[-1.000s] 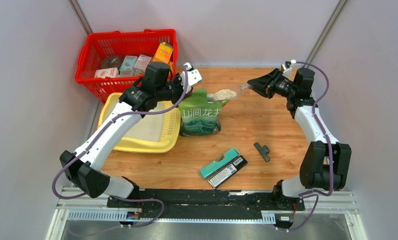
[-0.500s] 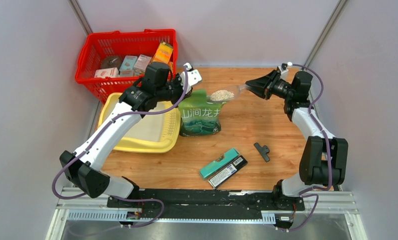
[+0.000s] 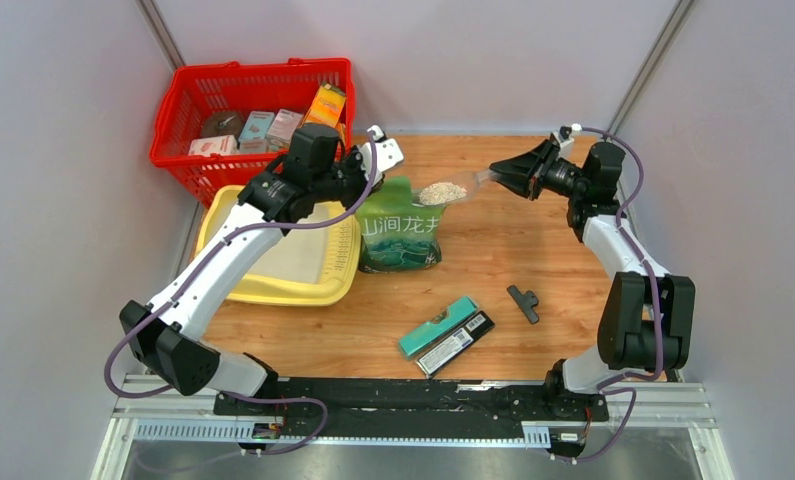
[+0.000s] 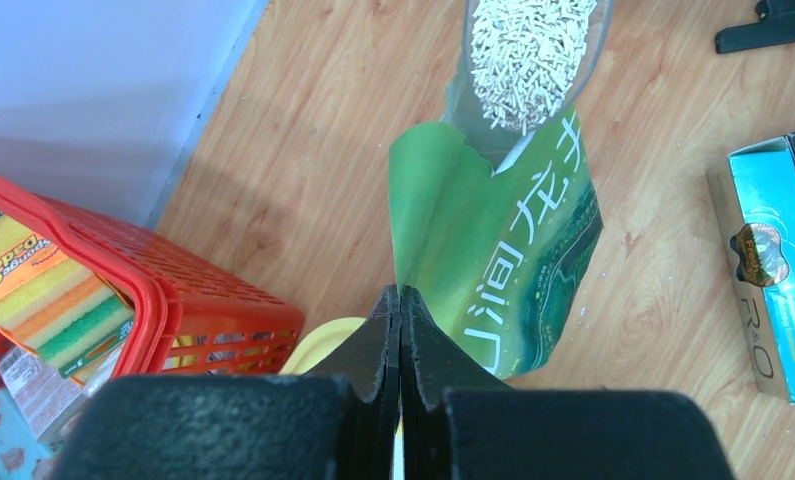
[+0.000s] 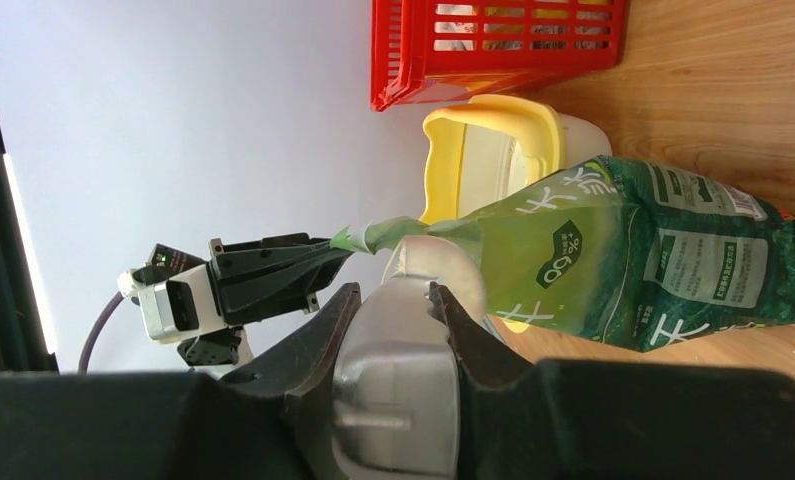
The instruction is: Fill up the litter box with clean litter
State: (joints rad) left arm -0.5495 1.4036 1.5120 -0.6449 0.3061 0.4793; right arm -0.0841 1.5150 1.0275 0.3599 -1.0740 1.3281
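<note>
At the left side of the table, under the left arm's forearm, the litter box (image 3: 283,294) lies flat, its far edge close to the red basket (image 3: 253,75) and its right rim just beside the green bag (image 3: 401,236). The clean litter (image 3: 443,190) sits heaped in a translucent scoop (image 3: 473,181) held over the bag's open mouth, right of the box and not over it. The right gripper (image 3: 501,171) is clamped on the scoop's handle, well apart from the box. The left gripper (image 4: 400,298) is pinched tight on the bag's torn top edge, beside the box's far right corner. Bare wood lies open right of the bag. Two flat boxes (image 3: 447,331) and a black clip (image 3: 522,302) lie nearer the arm bases.
</note>
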